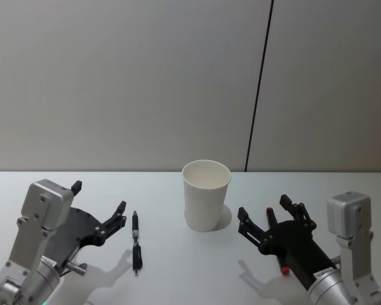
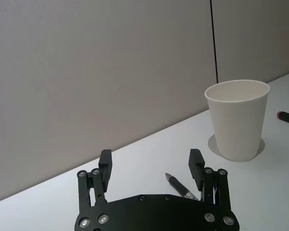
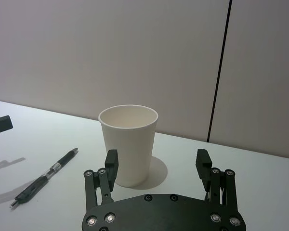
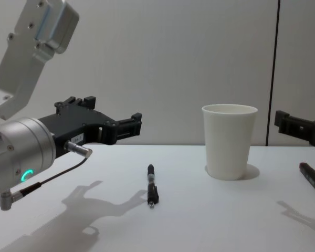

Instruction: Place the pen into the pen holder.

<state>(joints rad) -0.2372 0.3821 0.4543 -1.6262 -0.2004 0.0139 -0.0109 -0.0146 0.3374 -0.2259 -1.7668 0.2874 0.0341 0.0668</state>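
Overhead, pen point(image 1: 135, 241) left of pen holder point(image 1: 206, 194).

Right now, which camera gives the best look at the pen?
The head view: the pen lies full length on the table, nothing in front of it. The right wrist view also shows it whole, at a slant. The chest view sees it foreshortened. In the left wrist view the left gripper hides most of it.

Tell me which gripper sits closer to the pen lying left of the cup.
The left gripper, open: the pen lies just off its fingertips, on its side of the white paper cup. The right gripper, also open, is beyond the cup.
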